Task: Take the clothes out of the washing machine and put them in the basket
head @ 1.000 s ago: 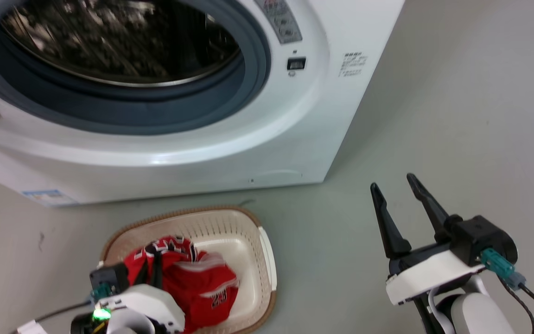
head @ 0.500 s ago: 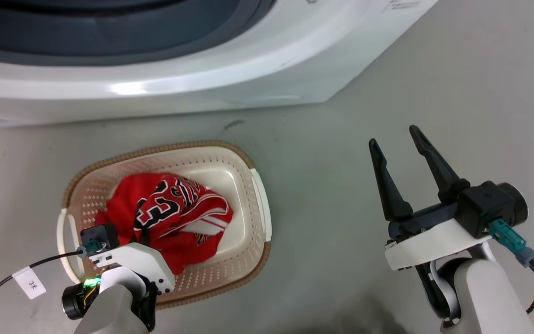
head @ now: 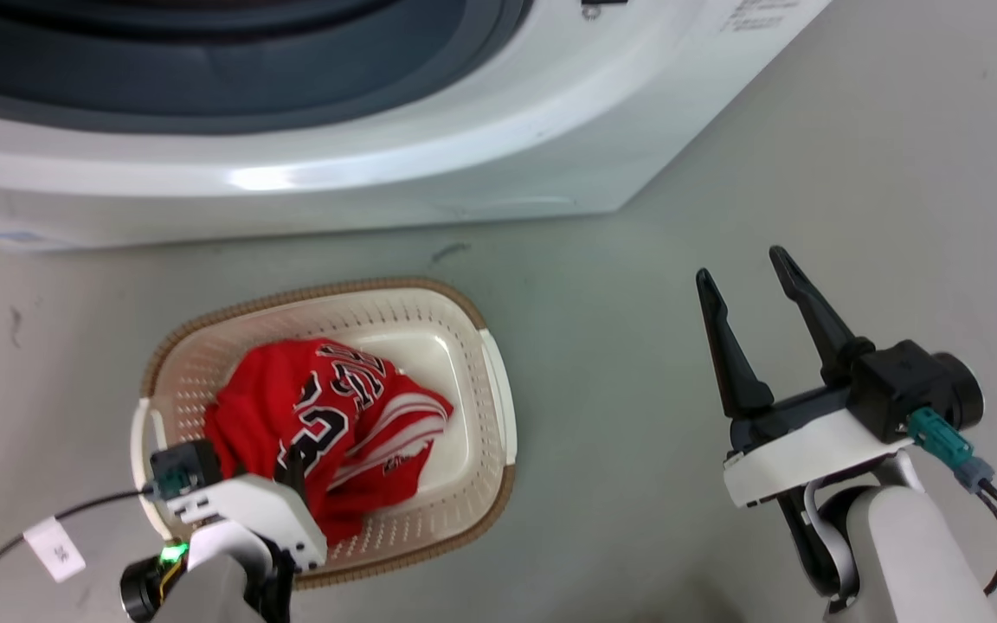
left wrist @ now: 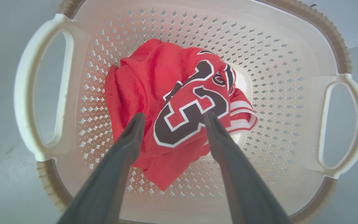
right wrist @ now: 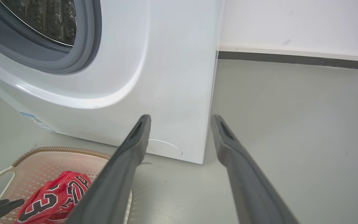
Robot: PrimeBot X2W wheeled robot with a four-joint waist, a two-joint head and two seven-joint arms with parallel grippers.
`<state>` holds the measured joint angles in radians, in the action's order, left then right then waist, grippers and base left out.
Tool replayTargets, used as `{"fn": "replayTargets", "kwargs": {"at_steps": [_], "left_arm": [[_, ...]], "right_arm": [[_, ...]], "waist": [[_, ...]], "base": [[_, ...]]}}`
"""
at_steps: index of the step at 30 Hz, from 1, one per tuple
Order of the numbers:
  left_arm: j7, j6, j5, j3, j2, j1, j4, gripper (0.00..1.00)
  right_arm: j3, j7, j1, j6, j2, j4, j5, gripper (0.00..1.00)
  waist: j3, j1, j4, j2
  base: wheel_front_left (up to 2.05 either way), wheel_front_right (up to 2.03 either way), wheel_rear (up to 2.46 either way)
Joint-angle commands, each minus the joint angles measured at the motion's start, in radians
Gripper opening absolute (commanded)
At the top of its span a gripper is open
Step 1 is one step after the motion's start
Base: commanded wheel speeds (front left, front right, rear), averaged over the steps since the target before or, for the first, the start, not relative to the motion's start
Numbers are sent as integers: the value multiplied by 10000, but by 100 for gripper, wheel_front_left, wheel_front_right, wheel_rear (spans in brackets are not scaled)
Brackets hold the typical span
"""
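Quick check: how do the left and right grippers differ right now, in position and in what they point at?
Position: the left gripper hangs over the basket, while the right gripper is off to the basket's right, over bare floor.
Aim: the left gripper points down at the red jersey lying in the basket; the right gripper points toward the washing machine, near its lower corner.
Shared: both are open, fingers apart, holding nothing.

a crumpled red jersey [head: 325, 433] with black, white-edged numerals facing up lies bunched in the cream perforated basket [head: 498, 407], toward its left side. the brown-rimmed basket stands upright just in front of the white washing machine [head: 481, 164]. the machine's grey gasket [right wrist: 82, 59] rings a perforated steel drum [right wrist: 42, 18].
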<state>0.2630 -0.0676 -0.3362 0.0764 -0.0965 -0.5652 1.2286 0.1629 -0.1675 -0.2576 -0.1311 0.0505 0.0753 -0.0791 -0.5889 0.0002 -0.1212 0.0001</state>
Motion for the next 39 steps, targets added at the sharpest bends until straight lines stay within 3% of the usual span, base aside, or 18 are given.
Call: {"fn": "replayTargets", "kwargs": {"at_steps": [1, 8, 14, 28, 39], "left_arm": [[25, -68, 55, 13, 40, 303, -135, 100], [23, -7, 259, 203, 301, 1718, -1790, 100], [23, 118, 738, 386, 420, 2835, -4107, 100], [25, 594, 2240, -253, 460, 4636, -9876, 100], [25, 716, 2835, -628, 361, 6124, -11177, 100]], "right_arm": [[-34, -66, 172, 7, -3, 76, -42, 100], [-194, -76, 783, 7, -5, 549, -265, 100], [-440, 32, 1354, 7, -5, 550, -207, 100], [-846, 307, 2481, 7, -6, 35, -112, 100], [-1039, 557, 3103, 7, -6, -385, 102, 100]], "waist": [[801, -2, 155, -1], [2662, -2, 450, -1], [3879, -2, 646, -1], [5651, -2, 839, -1], [6325, -2, 813, -1]], "base": [[0, 0, 0], [0, 0, 0], [0, 0, 0], [0, 0, 0], [0, 0, 0]]}}
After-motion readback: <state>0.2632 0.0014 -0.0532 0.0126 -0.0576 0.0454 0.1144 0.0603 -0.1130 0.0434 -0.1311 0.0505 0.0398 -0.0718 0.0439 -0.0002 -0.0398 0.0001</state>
